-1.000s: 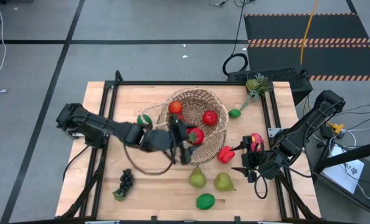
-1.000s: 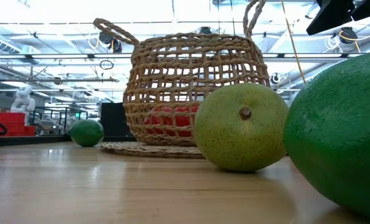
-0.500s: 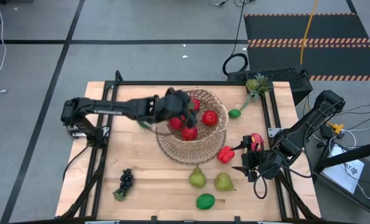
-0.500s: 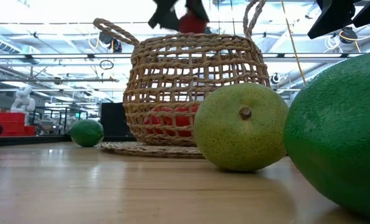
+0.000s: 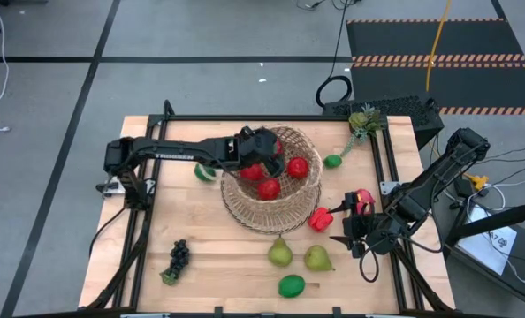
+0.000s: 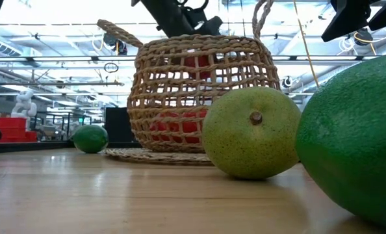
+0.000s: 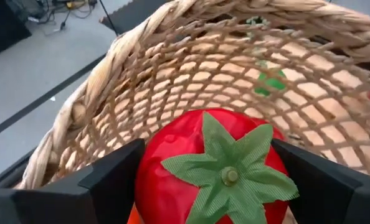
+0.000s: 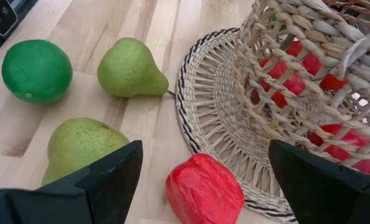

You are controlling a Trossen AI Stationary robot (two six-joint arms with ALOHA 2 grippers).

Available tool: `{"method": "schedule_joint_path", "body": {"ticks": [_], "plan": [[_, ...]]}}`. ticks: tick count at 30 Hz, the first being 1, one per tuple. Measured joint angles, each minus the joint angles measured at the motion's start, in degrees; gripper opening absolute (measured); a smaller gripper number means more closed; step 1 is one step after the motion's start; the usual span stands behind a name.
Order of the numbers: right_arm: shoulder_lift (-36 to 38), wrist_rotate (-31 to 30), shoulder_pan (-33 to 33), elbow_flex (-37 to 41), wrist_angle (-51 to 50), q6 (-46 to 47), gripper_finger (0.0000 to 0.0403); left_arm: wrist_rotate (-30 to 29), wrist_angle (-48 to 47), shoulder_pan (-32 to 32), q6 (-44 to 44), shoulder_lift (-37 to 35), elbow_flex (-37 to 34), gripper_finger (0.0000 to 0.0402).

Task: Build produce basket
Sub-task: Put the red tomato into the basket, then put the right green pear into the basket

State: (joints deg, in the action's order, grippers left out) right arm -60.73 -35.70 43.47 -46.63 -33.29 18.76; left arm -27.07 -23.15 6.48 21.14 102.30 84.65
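Observation:
The tan wicker basket (image 5: 285,199) stands on a round woven mat (image 6: 147,155) at mid-table, with red round fruits (image 5: 298,166) inside. My left gripper (image 5: 261,162) reaches into the basket's mouth, shut on a red tomato (image 7: 210,168) with a green star calyx. My right gripper (image 5: 344,231) is open and empty to the right of the basket, above a red fruit (image 8: 205,188) that lies on the table. Two green pears (image 5: 280,253) (image 5: 316,258), a lime (image 5: 291,285) and dark grapes (image 5: 178,261) lie near the front edge. A pink dragon fruit (image 5: 362,201) lies beside the right arm. My left gripper pinches the tomato's two opposite sides (image 7: 149,180) between its two fingers (image 7: 110,183), with the calyx facing the wrist camera. The fingers slant down into the basket from the table's left. The tomato (image 6: 194,64) is held inside the basket walls, above the red fruits on the bottom (image 6: 180,125).
Limes lie left of the basket (image 5: 205,172) and at its far right (image 5: 333,161). A green leafy item (image 5: 362,119) lies at the far right corner. The basket's thin handle (image 6: 263,16) arches above its rim. Black rails (image 5: 152,177) run along the table's sides.
My left gripper, shut on the tomato, has gone from the near side of the basket toward the table's far edge, passed over the rim and come down into the basket. The tomato now shows through the weave. The basket and my right gripper have kept still.

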Motion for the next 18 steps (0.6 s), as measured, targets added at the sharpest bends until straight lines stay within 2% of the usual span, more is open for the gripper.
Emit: {"method": "schedule_joint_path", "body": {"ticks": [10,18], "plan": [[0.00,0.00,0.00,-0.02,0.02,0.02,0.0339,-0.52,0.96,-0.13,-1.00,0.92,0.02,0.0336],[0.00,0.00,0.00,-0.02,0.04,0.02,0.0339,-2.11,0.92,-0.52,-1.94,0.94,-0.01,0.0395]]}}
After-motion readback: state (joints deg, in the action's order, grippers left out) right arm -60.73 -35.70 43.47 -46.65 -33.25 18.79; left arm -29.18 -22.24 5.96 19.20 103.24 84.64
